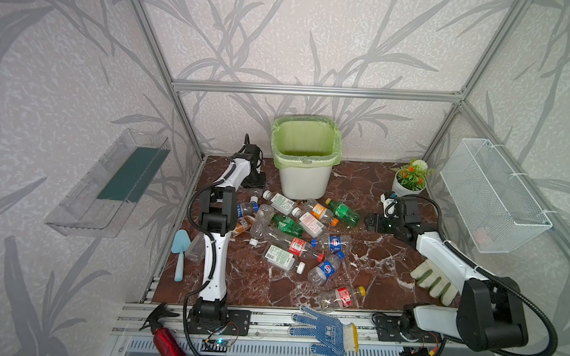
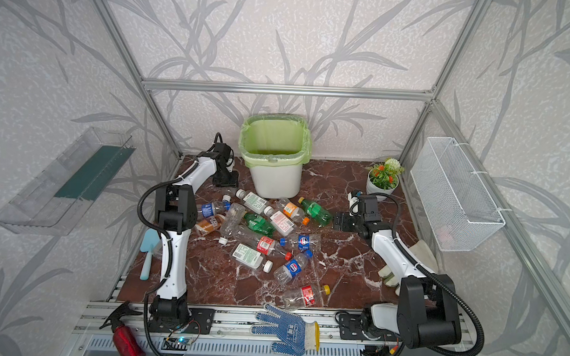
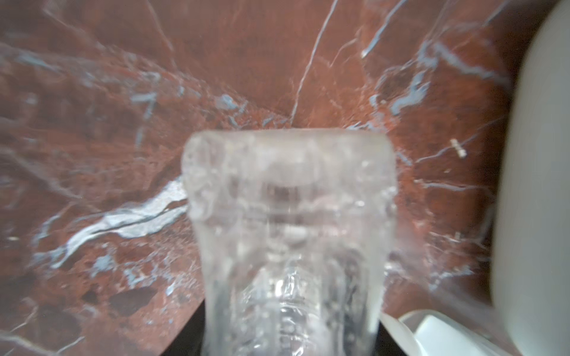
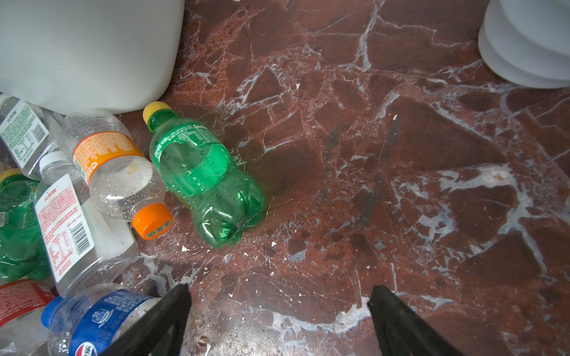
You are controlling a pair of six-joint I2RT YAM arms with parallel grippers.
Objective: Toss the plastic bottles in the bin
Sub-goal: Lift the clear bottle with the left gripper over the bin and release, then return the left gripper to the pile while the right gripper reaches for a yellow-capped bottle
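Left end effector [image 1: 254, 180]: down low, left of centre in both top views, just left of the bin [image 1: 305, 183]. Its wrist cam is basically all blurry clear bottle [image 3: 287, 231], sitting right in its mouth. It's clamped, not only lined up.
Bin status: back centre of the frame, green liner. From above I see no bottle in there, so it looks empty to me.
Main heap: the plastic bottles [image 1: 291, 232] lie mid-frame on the table [image 1: 388, 272], right in front of the bin. Over a dozen, all on their sides, lots of them touching or overlapping.
Straggler: a red-label bottle [image 1: 341, 297] with a yellow cap, lower centre near the front edge, apart from the heap.
Right end effector [image 4: 279, 288]: right of centre in the top views, fingers spread wide with only bare table between them. Nearest target is the green bottle [image 4: 200, 178] at the heap's right edge, upper left in its wrist frame, not touching.
Progress: barely started, imo. Nothing binned that I can see, one bottle being picked up, and everything else left to go.
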